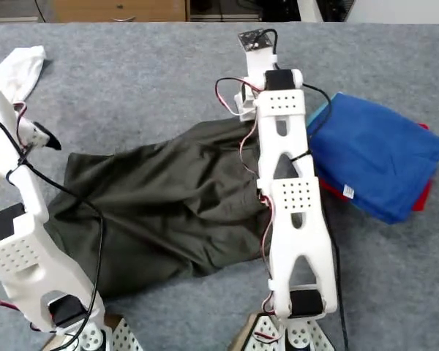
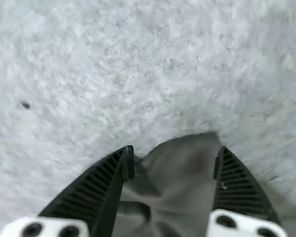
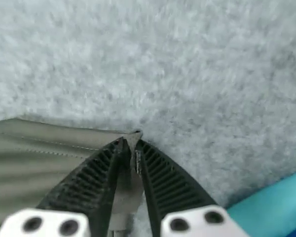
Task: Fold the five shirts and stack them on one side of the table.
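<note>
- The dark shirt (image 1: 168,205) lies spread on the grey table (image 1: 132,58) between the two arms. Its long axis slants from the left arm's side up toward the right arm's.
- The right gripper (image 3: 130,144) is clamped on the shirt's far corner, near the stack of folded shirts (image 1: 377,157).
- The left gripper (image 2: 172,157), fingers apart, straddles the opposite corner without pinching it. Closing there looks like the next need.
- A white shirt (image 1: 18,66) waits unfolded at the far left, well apart.
</note>
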`<move>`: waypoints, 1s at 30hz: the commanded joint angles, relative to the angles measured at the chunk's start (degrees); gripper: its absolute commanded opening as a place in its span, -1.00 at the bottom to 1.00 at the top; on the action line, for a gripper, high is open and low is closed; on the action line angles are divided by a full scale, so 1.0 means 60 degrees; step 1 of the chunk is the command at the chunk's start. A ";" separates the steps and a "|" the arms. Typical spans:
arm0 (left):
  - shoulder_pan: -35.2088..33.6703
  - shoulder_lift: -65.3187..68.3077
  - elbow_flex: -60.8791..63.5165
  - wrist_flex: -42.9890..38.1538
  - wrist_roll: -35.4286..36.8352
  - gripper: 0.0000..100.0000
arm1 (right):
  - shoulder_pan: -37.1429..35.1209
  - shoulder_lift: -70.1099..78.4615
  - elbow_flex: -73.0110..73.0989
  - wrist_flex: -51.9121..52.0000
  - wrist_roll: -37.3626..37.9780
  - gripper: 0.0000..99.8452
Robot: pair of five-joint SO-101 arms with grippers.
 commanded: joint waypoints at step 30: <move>0.1553 0.4608 -0.3941 0.0615 0.3839 -0.81 | 0.0271 0.0535 -0.0755 -0.0234 0.0615 -0.99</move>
